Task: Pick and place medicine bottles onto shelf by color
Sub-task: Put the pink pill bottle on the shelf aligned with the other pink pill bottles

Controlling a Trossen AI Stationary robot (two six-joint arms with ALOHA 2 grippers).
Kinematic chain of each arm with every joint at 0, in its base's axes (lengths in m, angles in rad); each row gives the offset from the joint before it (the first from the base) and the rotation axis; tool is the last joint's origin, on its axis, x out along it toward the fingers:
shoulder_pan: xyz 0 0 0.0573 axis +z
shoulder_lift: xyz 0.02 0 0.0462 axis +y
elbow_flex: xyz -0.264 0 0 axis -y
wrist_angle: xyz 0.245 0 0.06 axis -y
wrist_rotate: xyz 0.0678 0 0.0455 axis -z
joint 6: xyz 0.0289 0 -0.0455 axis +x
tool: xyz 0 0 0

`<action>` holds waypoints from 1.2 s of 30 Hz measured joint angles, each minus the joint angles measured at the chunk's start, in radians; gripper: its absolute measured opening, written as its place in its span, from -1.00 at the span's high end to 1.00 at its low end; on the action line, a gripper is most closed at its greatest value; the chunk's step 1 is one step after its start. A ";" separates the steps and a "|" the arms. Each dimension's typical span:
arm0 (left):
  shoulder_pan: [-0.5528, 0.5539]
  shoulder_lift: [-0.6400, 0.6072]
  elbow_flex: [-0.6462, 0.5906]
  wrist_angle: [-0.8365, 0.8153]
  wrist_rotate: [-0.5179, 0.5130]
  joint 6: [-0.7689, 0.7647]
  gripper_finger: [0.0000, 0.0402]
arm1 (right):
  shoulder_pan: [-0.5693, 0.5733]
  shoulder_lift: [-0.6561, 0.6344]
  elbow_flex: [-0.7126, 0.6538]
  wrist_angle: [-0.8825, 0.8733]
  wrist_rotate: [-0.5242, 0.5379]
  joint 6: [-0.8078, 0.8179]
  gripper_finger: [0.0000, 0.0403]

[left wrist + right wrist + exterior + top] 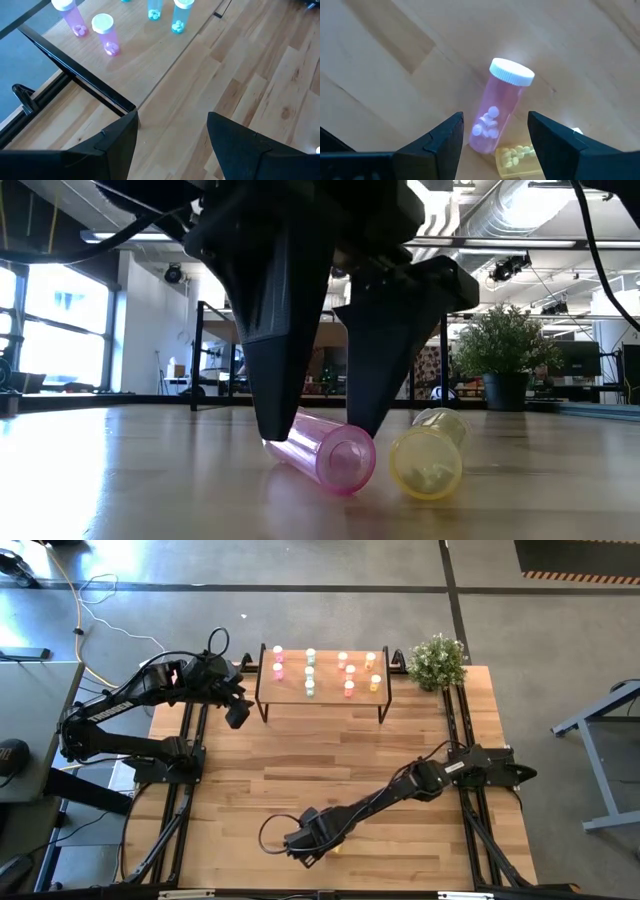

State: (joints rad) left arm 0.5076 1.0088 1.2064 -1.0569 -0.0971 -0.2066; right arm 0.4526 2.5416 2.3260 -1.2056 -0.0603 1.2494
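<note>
High view: the right gripper [308,850] sits low at the table's [330,770] near edge; the left gripper [237,712] hovers beside the shelf [322,690], where sorted bottles stand.

Low view: right fingers spread, straddling a lying pink bottle [325,452] — not pinching it; a yellow bottle [428,455] lies just beside.

Left wrist view: fingers [107,145] spread, empty.

Right wrist view: the pink bottle — white-capped — lies between the spread fingers.

Two fallen bottles [330,455] side by side, seemingly touching.
</note>
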 joint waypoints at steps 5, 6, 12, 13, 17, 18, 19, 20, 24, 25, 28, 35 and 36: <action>0.000 0.000 0.000 0.000 -0.001 0.001 -0.13 | 0.000 0.000 -0.013 0.009 0.009 0.000 0.00; 0.000 0.000 0.000 0.000 -0.001 0.000 -0.13 | 0.000 0.000 -0.021 0.011 0.005 0.000 0.02; 0.000 0.000 0.000 0.000 -0.002 0.028 -0.13 | 0.000 0.000 -0.050 0.044 -0.024 0.029 0.08; 0.000 0.000 0.000 0.000 -0.002 0.031 -0.13 | 0.000 0.000 -0.051 0.047 -0.028 0.029 0.09; 0.000 0.000 0.000 0.000 -0.002 0.035 -0.13 | 0.000 0.000 -0.051 0.055 -0.033 0.038 0.21; 0.000 0.000 0.000 0.000 -0.002 0.035 -0.13 | 0.000 0.000 -0.051 0.058 -0.038 0.043 0.26; 0.000 0.000 0.000 0.000 -0.003 0.035 -0.13 | -0.001 0.000 -0.051 0.061 -0.041 0.046 0.31; 0.000 0.000 0.000 0.000 -0.003 0.036 -0.13 | 0.000 0.000 -0.051 0.063 -0.044 0.052 0.37; 0.000 0.000 0.000 0.000 -0.001 0.077 -0.13 | 0.000 0.000 -0.048 0.065 -0.046 0.050 0.56; 0.000 0.000 0.000 0.000 -0.001 0.087 -0.13 | -0.001 0.000 -0.044 0.065 -0.046 0.040 0.59; 0.001 0.000 0.000 0.000 0.033 0.124 -0.13 | -0.003 0.000 -0.025 0.069 -0.043 0.017 0.63; 0.011 0.000 0.000 -0.003 0.210 0.225 -0.13 | -0.014 -0.015 0.023 0.111 0.026 -0.018 0.56; 0.011 0.000 0.000 -0.004 0.235 0.242 -0.13 | -0.014 -0.022 0.023 0.121 0.041 -0.018 0.56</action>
State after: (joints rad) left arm 0.5186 1.0088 1.2064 -1.0612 0.1383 0.0353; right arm 0.4385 2.5194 2.3489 -1.0846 -0.0193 1.2316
